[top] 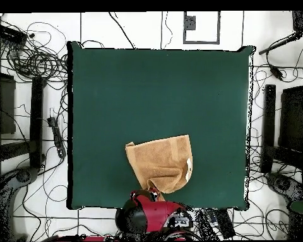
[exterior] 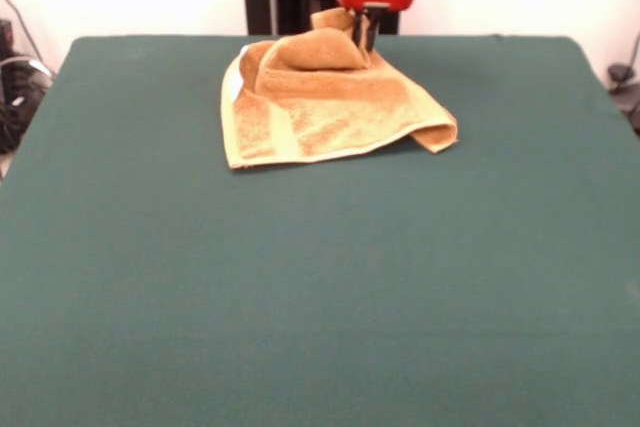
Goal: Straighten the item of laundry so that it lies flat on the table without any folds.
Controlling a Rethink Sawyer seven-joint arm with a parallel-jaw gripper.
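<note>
The item of laundry (exterior: 330,107) is an orange-yellow towel, crumpled at the far middle of the table (exterior: 300,297). Its far part is pulled up into a peak and folded over the flatter near part. One corner curls under at the right. My gripper (exterior: 364,37) comes down at the towel's far edge and is shut on the raised fold. In the overhead view the towel (top: 160,162) lies near the table's (top: 148,88) bottom edge, with a white tag (top: 189,165) on its right side. The red arm (top: 155,214) covers its lower tip.
Green tabletop spreads wide on every side of the towel except toward the robot. Cables (top: 34,60) and black equipment (top: 37,120) lie on the floor around the table's edges.
</note>
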